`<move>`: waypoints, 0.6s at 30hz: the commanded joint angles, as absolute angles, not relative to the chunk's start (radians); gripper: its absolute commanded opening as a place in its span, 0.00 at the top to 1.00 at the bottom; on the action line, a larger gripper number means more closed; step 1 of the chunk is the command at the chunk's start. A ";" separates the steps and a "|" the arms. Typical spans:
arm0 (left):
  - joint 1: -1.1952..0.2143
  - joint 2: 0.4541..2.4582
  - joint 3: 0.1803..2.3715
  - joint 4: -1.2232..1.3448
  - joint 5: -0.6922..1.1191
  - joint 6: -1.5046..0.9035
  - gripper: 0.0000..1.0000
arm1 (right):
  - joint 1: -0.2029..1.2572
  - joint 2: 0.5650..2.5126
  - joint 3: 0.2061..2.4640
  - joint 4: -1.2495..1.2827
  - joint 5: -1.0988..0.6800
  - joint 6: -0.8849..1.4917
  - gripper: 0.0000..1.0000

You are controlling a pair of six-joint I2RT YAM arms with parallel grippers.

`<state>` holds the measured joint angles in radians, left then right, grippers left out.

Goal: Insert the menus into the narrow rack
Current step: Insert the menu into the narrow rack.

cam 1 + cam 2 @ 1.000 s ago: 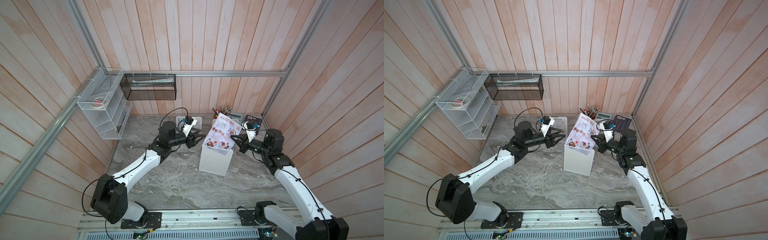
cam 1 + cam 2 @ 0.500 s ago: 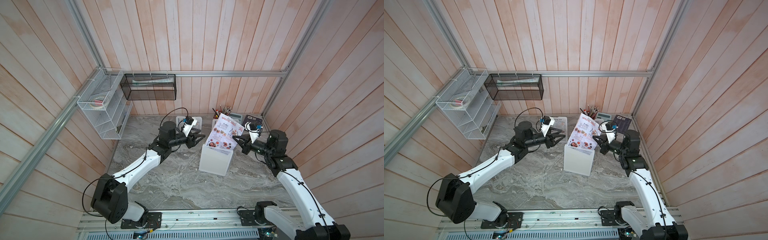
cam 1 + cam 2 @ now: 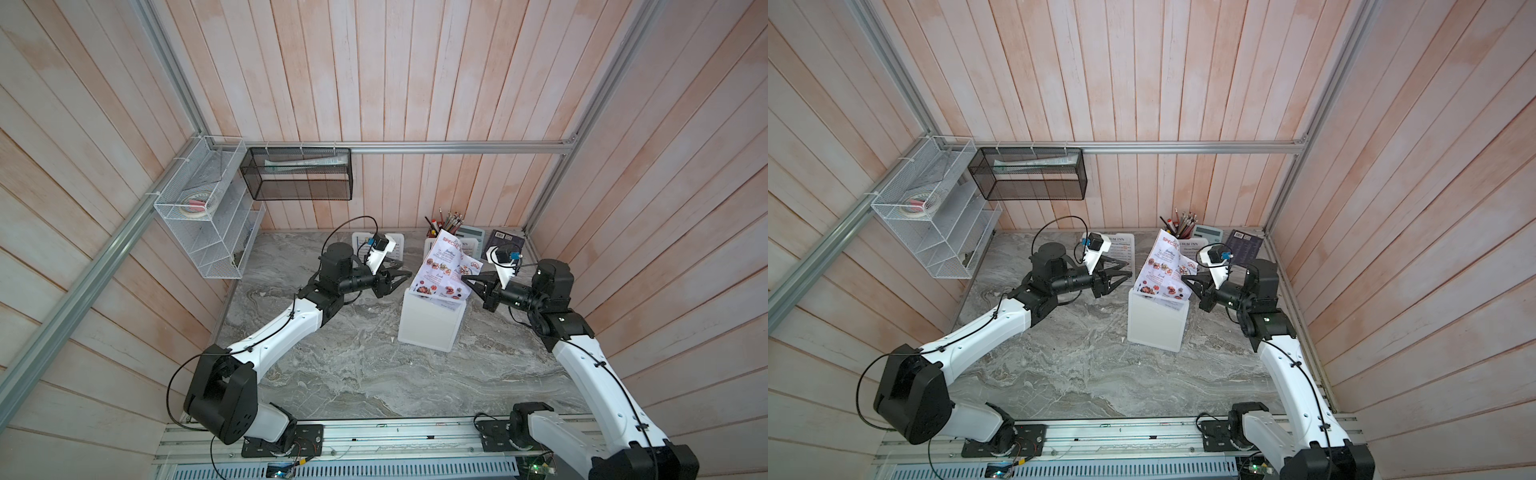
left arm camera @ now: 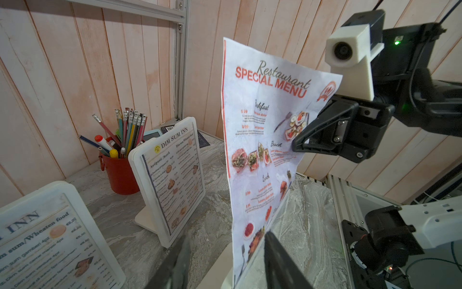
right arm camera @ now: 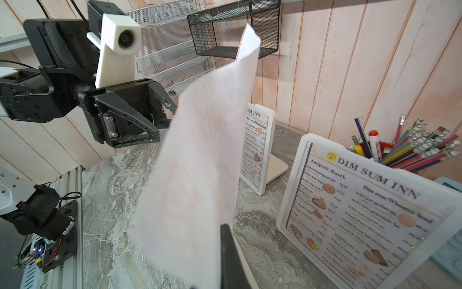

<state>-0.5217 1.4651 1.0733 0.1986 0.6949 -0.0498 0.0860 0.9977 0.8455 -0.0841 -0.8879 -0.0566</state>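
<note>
While clamped tight on Special Menu (image 3: 442, 270) at 3 o'clock with right jaws, holds it upright above white box (image 3: 428, 328); left jaws half-open, empty, 9 o'clock.

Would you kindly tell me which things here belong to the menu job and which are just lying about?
Job: Special Menu, white rack, right gripper, left gripper, DIM SUM INN menus.
Idle: pencil cup, calculator, dark booklet, white basket, black basket.

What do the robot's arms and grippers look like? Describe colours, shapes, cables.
The left arm and right arm have white link shells and black joints, with black cables looping alongside. The left gripper and right gripper are black, with tapered wedge-shaped fingers and a white camera block on each.
</note>
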 commanded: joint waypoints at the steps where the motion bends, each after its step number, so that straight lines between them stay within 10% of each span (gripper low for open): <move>1: -0.520 1.486 1.103 0.195 0.726 -0.058 0.50 | 0.066 0.966 0.864 -0.104 -0.895 -0.075 1.00; 18: -0.520 1.497 1.118 0.174 0.725 -0.059 0.50 | 0.057 1.021 0.888 -0.136 -0.988 -0.082 1.00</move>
<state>-0.5217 1.4822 1.0924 0.1719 0.7029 -0.0498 0.0574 1.0393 0.9009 -0.1417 -0.9382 -0.0826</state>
